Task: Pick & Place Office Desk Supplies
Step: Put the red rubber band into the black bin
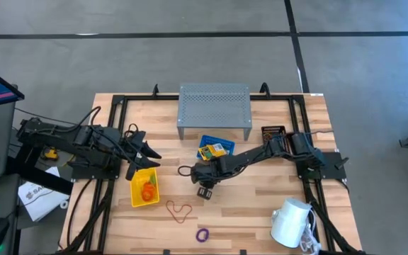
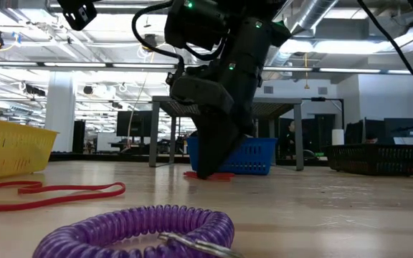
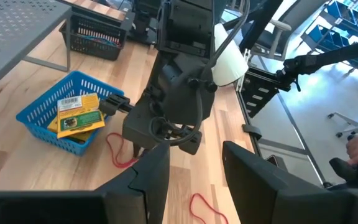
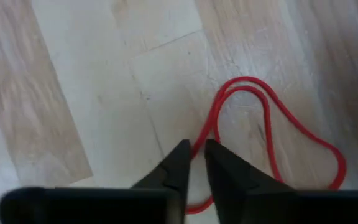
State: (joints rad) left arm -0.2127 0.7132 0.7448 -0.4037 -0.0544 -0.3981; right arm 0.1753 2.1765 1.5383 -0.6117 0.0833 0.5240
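My right gripper (image 4: 195, 149) points down at the table's middle, in front of the blue bin (image 1: 213, 149), which holds yellow packets (image 3: 79, 115). It is shut on a red loop (image 4: 272, 134) that lies flat on the wood. My left gripper (image 3: 194, 180) hangs open over the table's left side, just beyond the yellow bin (image 1: 145, 188), which holds orange loops, and it touches nothing. A second red loop (image 1: 178, 210) and a purple coiled loop (image 1: 202, 234) lie near the front edge. The black mesh bin (image 1: 275, 133) stands at the far right. My right gripper pinches one strand of the red loop (image 4: 199, 142) between its two fingertips. The fingers come steeply from above, with their tips down at the tabletop (image 2: 208, 172). The rest of the loop lies slack on the wood.
A grey perforated riser (image 1: 214, 106) stands at the far middle, behind the blue bin. A white mug (image 1: 291, 222) sits at the near right corner. Bare wood shows between the yellow bin and the mug.
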